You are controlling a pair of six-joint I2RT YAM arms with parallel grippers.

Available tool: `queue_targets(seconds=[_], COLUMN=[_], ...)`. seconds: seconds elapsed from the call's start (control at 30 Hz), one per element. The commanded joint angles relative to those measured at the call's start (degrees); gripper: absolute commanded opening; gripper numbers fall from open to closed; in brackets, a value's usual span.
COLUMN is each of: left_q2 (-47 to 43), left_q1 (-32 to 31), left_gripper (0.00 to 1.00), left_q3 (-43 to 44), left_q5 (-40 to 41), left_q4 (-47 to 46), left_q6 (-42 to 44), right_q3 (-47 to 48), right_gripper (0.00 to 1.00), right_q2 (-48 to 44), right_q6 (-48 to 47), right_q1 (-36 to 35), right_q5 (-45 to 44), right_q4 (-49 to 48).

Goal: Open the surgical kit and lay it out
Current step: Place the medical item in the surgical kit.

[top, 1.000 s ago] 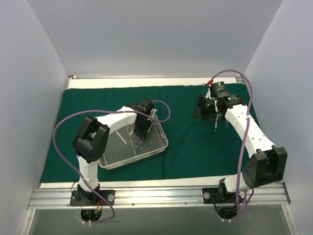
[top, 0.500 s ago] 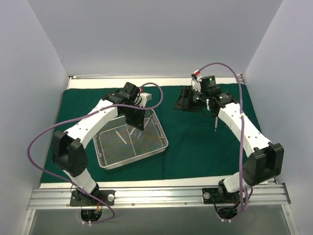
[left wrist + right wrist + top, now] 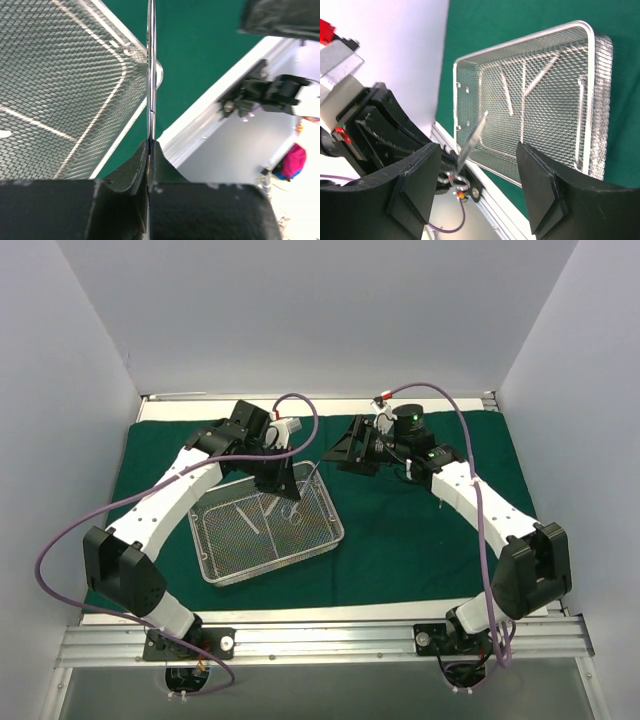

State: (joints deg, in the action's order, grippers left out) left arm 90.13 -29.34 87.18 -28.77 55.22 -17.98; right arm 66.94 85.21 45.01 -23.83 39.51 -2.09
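The cloth (image 3: pixel 400 540) lies spread flat over most of the bench (image 3: pixel 200 408). The tray (image 3: pixel 278 563) sits on its left half, turned at an angle to the bench edges.

The left arm reaches over the tray's far side. Its end effector (image 3: pixel 150 150) is pressed together on a held instrument (image 3: pixel 150 75), a slim silver piece pinched near its lower end. The piece runs straight out from the fingers. In the left wrist view it crosses the rounded corner of the tray rim, with green cloth beyond. In the right wrist view its pointed end hangs near the tray's end wall, and ring handles show at the other end, by the left arm's dark fingers.

A few loose instruments (image 3: pixel 506 90) lie flat on the mesh floor of the tray, apart from one another.

The right end effector (image 3: pixel 338 452) hovers over the cloth just beyond the tray's far right corner, facing the left arm. Its fingers (image 3: pixel 415 187) are spread wide with nothing between them. The tray and the held piece are framed in the gap.
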Motion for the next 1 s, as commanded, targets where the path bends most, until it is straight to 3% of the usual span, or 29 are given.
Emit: queue_targets(seconds=[0.0, 0.4, 0.57, 0.67, 0.7, 0.8, 0.83, 0.87, 0.97], left_q2=[-2.5, -1.6, -1.0, -0.5, -0.3, 0.7, 0.9, 0.8, -1.7], left_q1=[0.1, 0.1, 0.0, 0.0, 0.0, 0.6, 0.9, 1.1, 1.6], left_gripper=[0.02, 0.02, 0.02, 0.02, 0.02, 0.02, 0.10, 0.34, 0.52], left_q3=[1.1, 4.4, 5.4, 5.4, 5.7, 6.7, 7.4, 7.7, 6.0], left_q5=[-5.0, -7.1, -7.6, -7.5, -7.1, -6.7, -6.4, -5.8, -4.4], left_q4=[-4.2, -5.9, -6.6, -7.1, -7.1, -7.6, -7.6, -7.5, -8.6], left_q6=[-3.4, -5.7, -6.0, -5.8, -5.8, -5.5, -5.4, -5.3, -5.2], right_q3=[0.4, 3.1, 5.2, 6.7, 6.9, 6.5, 6.5, 6.5, 5.8], right_gripper=[0.63, 0.63, 0.57, 0.37, 0.17, 0.00, 0.00, 0.00, 0.00], right_q2=[0.7, 5.6, 7.4, 8.6, 8.7, 8.5, 7.6, 7.1, 5.1], right_q6=[2.4, 3.9, 5.3, 7.5, 8.2, 11.4, 11.8, 12.1, 13.6], right_q1=[-0.9, -4.5, -5.0, -5.3, -5.3, -5.3, -5.2, -5.0, -4.1], right_q5=[2.8, 2.7, 3.9, 5.4, 5.7, 6.3, 4.8, 3.7, 2.2], right_q4=[-4.8, -4.5, -6.1, -7.0, -7.1, -8.9, -7.9, -7.1, -6.8])
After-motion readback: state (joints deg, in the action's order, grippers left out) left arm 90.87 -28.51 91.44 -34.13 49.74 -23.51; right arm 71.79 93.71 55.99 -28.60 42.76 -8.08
